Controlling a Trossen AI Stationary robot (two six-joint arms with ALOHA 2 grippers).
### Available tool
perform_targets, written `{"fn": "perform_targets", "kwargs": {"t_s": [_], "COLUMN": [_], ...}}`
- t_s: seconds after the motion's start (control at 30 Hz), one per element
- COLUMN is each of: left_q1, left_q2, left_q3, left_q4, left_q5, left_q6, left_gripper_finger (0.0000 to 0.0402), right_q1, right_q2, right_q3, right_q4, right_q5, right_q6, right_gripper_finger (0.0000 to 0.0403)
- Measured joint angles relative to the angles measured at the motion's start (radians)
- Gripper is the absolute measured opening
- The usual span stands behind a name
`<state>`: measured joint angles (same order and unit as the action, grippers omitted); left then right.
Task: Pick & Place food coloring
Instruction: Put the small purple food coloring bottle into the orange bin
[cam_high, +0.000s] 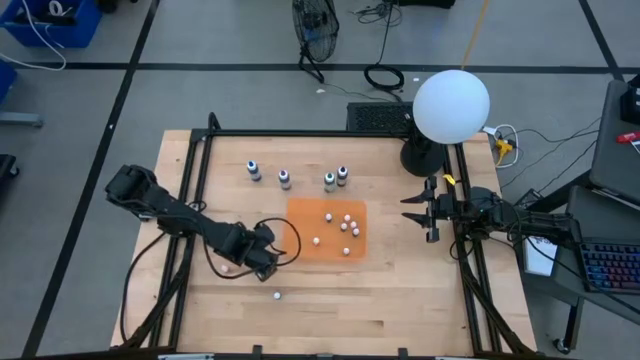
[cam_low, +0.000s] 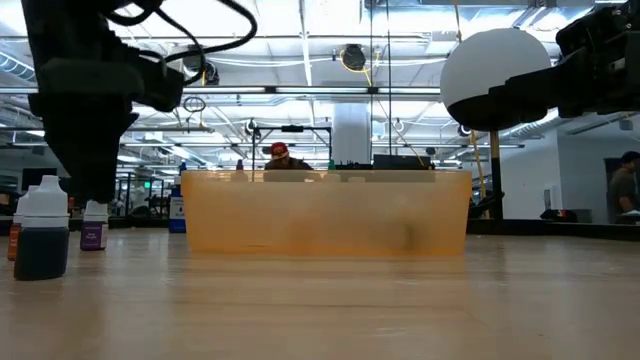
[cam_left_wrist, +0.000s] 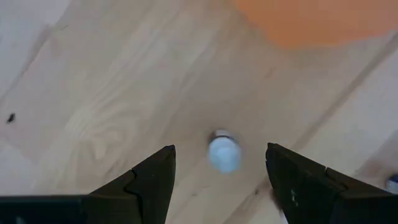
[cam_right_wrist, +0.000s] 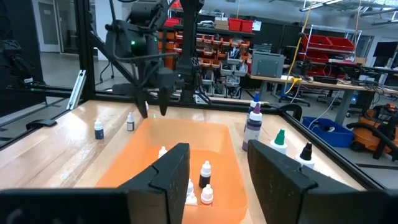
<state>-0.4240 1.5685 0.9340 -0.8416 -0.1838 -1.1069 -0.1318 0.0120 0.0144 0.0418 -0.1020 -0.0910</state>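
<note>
I count 4 food coloring bottles (cam_high: 297, 176) standing upright in a row near the table's (cam_high: 400, 300) far edge, behind the orange tray (cam_high: 327, 230); coloured or dark caps, mostly pale bodies, tints hard to make out from above. More small bottles lie inside the tray. My left gripper (cam_left_wrist: 221, 171) hangs spread, holding nothing, over 1 bottle (cam_left_wrist: 224, 151) by the tray's near-left corner. The right gripper (cam_right_wrist: 217, 177) waits unclenched and empty at the right edge.

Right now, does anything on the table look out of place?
Yes: small white-capped bottles stand on the bare wood, outside the orange tray that holds the others.
</note>
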Motion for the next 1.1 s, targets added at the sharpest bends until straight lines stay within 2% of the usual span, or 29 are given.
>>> {"fn": "perform_targets", "kwargs": {"t_s": [0.33,0.77,0.9,1.1], "left_q1": [0.027,0.071,0.070,0.073], "left_q2": [0.001,0.001,0.001,0.001], "left_q3": [-0.081,-0.088,-0.088,-0.088], "left_q4": [0.089,0.093,0.106,0.131], "left_q5": [0.008,0.079,0.107,0.104], "left_q6": [-0.015,0.013,0.025,0.056], "left_gripper_finger": [0.0250,0.0245,0.0206,0.0114], "right_q1": [0.000,0.000,0.000,0.000], "right_q2": [0.000,0.000,0.000,0.000], "right_q3": [0.000,0.000,0.000,0.000], "right_q4": [0.000,0.000,0.000,0.000], "right_q5": [0.000,0.000,0.000,0.000], "right_q6": [0.000,0.000,0.000,0.000], "right_gripper_finger": [0.0150,0.0152,0.0151,0.0149]}}
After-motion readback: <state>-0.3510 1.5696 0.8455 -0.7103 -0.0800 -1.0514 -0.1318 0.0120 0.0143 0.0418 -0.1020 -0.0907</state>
